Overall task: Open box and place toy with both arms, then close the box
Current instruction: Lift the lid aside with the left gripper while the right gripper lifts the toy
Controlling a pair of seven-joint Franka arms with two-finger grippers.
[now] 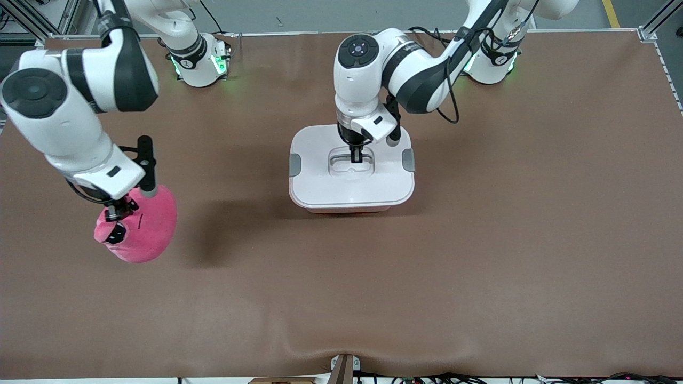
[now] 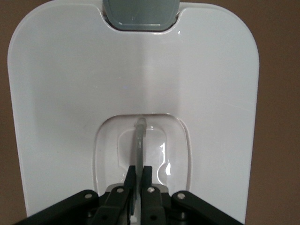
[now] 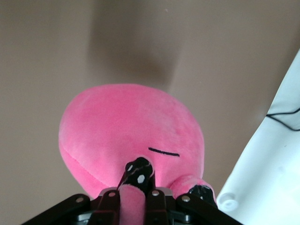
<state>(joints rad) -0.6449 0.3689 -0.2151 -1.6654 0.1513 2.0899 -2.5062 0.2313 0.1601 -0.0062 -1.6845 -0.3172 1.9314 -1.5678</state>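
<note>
Left gripper (image 1: 356, 158) pinching lid handle (image 2: 139, 140) — right gripper (image 1: 118, 212) clamping toy (image 1: 144, 226)

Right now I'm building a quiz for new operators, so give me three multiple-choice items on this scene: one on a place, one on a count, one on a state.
1. Where is the left end effector?
A. in the recessed handle of the white plastic lid
B. on the table
C. over the plush

2. How many grey side clips show on the lid in the front view?
A. one
B. two
C. four

3. What state is the round hot-pink plush toy in?
A. inside the tub
B. lying untouched
C. gripped by the right end effector

A: its fingers close on the handle bar.
B: one at each short end.
C: the fingers pinch an eye stalk.
</note>
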